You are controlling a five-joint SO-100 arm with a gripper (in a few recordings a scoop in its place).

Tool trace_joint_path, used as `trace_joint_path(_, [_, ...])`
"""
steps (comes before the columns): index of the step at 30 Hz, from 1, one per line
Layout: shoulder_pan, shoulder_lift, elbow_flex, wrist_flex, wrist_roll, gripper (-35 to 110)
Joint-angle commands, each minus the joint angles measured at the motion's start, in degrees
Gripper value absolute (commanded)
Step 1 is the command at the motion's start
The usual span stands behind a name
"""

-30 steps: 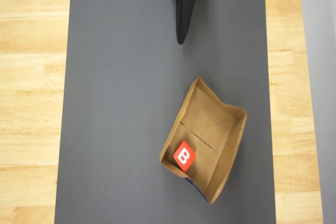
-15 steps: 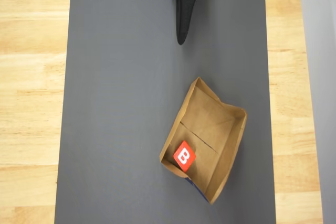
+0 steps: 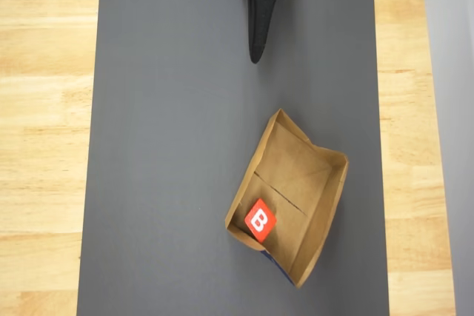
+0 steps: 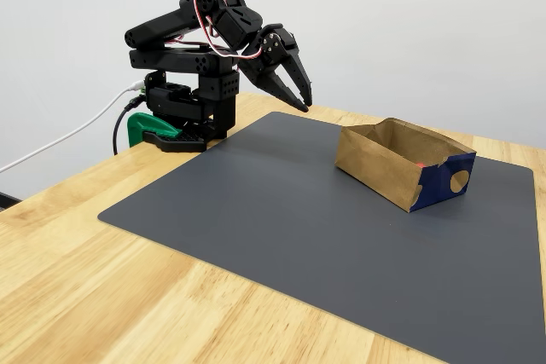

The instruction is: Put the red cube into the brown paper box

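Left to right, overhead view. Wooden table (image 3: pixel 44 109) bare on the left. Grey mat (image 3: pixel 163 183) bare across its left half: ample room for moving there. Gripper (image 3: pixel 255 57) parked near the mat's top edge, folded back toward the arm base (image 4: pixel 179 117), well apart from the box. In the fixed view, fingers (image 4: pixel 299 91) shut, holding nothing. Red cube (image 3: pixel 260 220) lying inside the brown paper box (image 3: pixel 326 205), in the lower-left corner, close against the wall, letter face up. Box tilted on the mat, near the right edge. Judgement: placement appears complete; best practice now is keeping the arm clear of the thin paper walls. Blue patch (image 4: pixel 444 181) on the outer side.
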Motion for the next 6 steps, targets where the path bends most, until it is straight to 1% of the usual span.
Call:
trace_joint_path(1, [0.79, 0.26, 0.00, -0.26, -0.62, 0])
trace_joint_path(6, [0.79, 0.26, 0.00, -0.26, -0.62, 0])
